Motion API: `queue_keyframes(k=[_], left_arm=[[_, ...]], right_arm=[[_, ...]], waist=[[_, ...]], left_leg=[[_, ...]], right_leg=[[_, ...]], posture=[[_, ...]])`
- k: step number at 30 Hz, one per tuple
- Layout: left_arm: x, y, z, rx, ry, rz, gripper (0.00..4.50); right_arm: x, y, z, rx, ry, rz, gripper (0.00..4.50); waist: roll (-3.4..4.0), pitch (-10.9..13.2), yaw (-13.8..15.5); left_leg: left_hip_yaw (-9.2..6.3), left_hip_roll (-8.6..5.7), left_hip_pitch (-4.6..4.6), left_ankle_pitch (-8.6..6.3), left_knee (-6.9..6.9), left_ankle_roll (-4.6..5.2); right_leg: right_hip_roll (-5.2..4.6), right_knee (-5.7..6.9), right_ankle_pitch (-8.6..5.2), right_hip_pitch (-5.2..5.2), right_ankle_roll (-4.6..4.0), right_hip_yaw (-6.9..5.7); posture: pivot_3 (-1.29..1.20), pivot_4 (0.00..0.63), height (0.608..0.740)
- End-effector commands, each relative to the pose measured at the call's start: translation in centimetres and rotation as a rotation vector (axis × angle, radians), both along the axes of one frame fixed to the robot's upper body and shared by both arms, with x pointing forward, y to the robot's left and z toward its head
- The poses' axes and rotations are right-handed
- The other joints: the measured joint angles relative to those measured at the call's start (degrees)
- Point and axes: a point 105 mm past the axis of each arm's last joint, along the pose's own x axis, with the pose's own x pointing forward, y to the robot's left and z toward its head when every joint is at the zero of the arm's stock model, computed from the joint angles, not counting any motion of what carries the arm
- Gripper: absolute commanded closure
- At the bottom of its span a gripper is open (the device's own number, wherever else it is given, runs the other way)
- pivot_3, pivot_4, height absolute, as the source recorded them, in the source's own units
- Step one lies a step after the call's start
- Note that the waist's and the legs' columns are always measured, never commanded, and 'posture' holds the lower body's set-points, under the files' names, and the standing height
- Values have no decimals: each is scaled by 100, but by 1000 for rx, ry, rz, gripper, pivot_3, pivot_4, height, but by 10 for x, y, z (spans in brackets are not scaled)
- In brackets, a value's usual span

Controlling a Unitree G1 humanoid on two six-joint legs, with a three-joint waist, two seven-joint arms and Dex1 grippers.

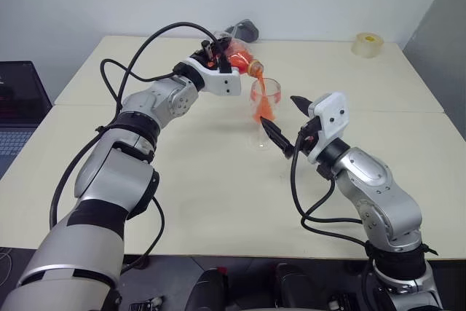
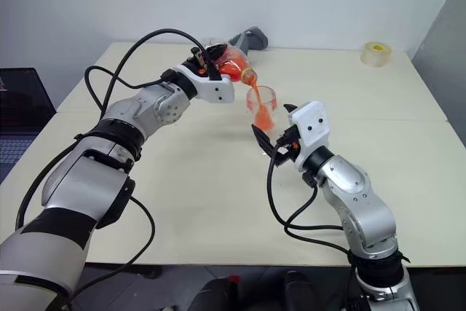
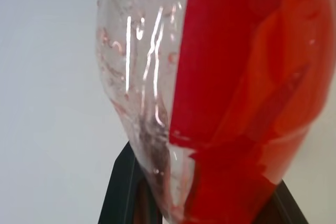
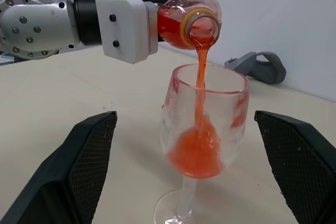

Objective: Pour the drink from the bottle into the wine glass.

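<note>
One bottle (image 1: 240,58) and one wine glass (image 1: 265,103) face you from the head: your left gripper (image 1: 218,56), clamped on the tilted bottle, streams red-pink drink (image 1: 261,107) in. From your right wrist, the right gripper (image 4: 191,166) gapes wide around the glass, holding nothing.

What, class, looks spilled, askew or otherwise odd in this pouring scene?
Nothing stands out. The left gripper tilts the bottle, and the drink streams straight into the upright wine glass. No liquid shows on the table. The right gripper stands open on either side of the glass.
</note>
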Motion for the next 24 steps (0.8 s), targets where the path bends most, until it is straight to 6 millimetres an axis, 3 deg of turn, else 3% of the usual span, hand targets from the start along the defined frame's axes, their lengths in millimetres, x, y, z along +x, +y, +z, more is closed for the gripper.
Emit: queue_keyframes(k=[1,24], left_arm=[[-3,-2,31,-16,-85,-14,3601],[-2,2,31,-13,-87,4,3601]], right_arm=[[-4,3,6,14,-42,8,0],[-4,9,0,17,-38,12,0]], waist=[[0,0,0],[0,0,-1]], left_leg=[[0,0,0,0,0,0],[2,-1,0,2,1,-3]], right_leg=[[0,0,0,0,0,0],[0,1,0,0,0,-1]], posture=[[0,150,740],[0,150,740]])
